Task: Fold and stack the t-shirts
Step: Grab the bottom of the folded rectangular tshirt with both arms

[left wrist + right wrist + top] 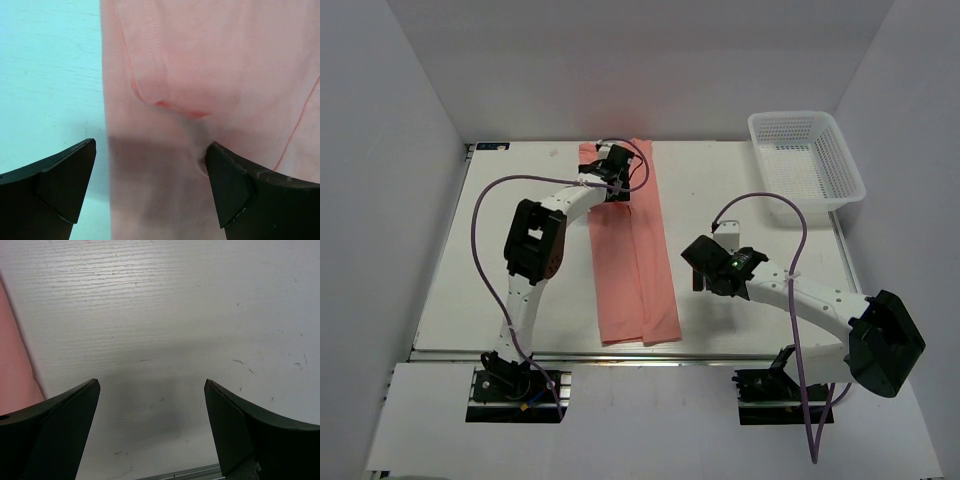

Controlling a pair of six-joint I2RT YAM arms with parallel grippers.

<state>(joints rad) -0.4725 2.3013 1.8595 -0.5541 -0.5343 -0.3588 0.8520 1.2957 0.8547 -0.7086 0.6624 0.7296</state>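
From above, the plain salmon-pink cloth t-shirt [632, 265] lies folded into a long narrow strip on the flat white bench [520, 190]. The left tool [617, 160] hangs over the strip's far end. The right tool [702, 262] sits just off the t-shirt's side, and a white plastic mesh basket [849, 165] stands well beyond it.

At the left wrist, the left tool [151, 146] gapes wide and holds nothing. One finger is over bare bench [50, 75]. The other is on the t-shirt [225, 60], where the cloth puckers. A stitched hem [150, 65] lies ahead.

At the right wrist, the right tool [151, 382] spreads wide over bare bench [175, 305]. A sliver of t-shirt [12, 365] lies beside one finger.
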